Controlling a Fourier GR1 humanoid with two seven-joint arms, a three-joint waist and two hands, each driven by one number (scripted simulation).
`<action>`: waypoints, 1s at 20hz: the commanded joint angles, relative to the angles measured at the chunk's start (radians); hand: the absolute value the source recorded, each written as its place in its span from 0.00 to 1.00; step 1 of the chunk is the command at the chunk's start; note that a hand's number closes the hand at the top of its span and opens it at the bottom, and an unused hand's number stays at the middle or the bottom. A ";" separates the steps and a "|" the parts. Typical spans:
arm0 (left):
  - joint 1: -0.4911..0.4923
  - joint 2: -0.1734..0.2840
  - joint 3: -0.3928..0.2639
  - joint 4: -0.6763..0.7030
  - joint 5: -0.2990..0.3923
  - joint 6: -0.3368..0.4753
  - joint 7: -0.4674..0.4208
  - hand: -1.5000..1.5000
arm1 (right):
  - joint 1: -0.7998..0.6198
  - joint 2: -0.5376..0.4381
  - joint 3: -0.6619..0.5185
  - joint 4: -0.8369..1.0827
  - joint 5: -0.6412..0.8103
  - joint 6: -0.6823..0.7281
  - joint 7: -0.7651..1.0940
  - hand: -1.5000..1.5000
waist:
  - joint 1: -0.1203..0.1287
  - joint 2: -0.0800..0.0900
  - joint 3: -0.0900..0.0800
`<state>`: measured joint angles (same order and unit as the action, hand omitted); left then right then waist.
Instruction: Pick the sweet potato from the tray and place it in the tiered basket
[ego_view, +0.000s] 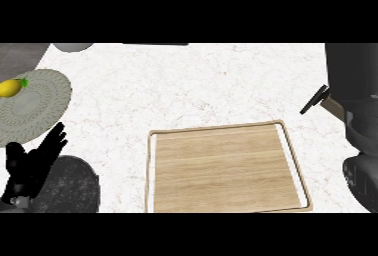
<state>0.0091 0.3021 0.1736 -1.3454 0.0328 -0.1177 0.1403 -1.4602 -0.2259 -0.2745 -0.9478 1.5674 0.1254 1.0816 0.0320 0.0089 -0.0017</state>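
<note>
tabletop (207, 85) seen from above. the tray (225, 167) lies at the near centre, nothing resting on it. at the right edge stands the tiered basket (33, 102), mostly hidden by the right arm; a lemon (10, 87) lies on a round placemat near the left edge; a dark round shape lies nearer, at the lower left. the left hand (29, 165) shows above that dark shape, fingers up. the right hand (317, 100) shows at the right edge, behind the tray's far right corner.
</note>
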 joint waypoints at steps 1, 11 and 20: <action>0.027 -0.024 -0.019 -0.052 -0.017 0.024 0.025 0.50 | -0.018 -0.102 -0.049 0.104 -0.002 -0.063 -0.015 1.00 | -0.005 -0.003 0.002; -0.016 -0.013 -0.007 -0.019 -0.014 0.010 0.025 0.50 | 0.013 -0.241 -0.220 0.269 -0.152 -0.428 -0.232 1.00 | 0.002 0.005 0.002; 0.016 -0.006 0.007 -0.041 -0.010 0.007 0.030 0.50 | 0.022 -0.408 -0.054 0.496 0.026 -0.210 -0.345 1.00 | -0.011 0.004 -0.003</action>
<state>0.0142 0.3002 0.1834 -1.3833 0.0292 -0.1168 0.1701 -1.4652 -0.5636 -0.4367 -0.5381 1.4705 -0.2281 0.7706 0.0302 0.0135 -0.0025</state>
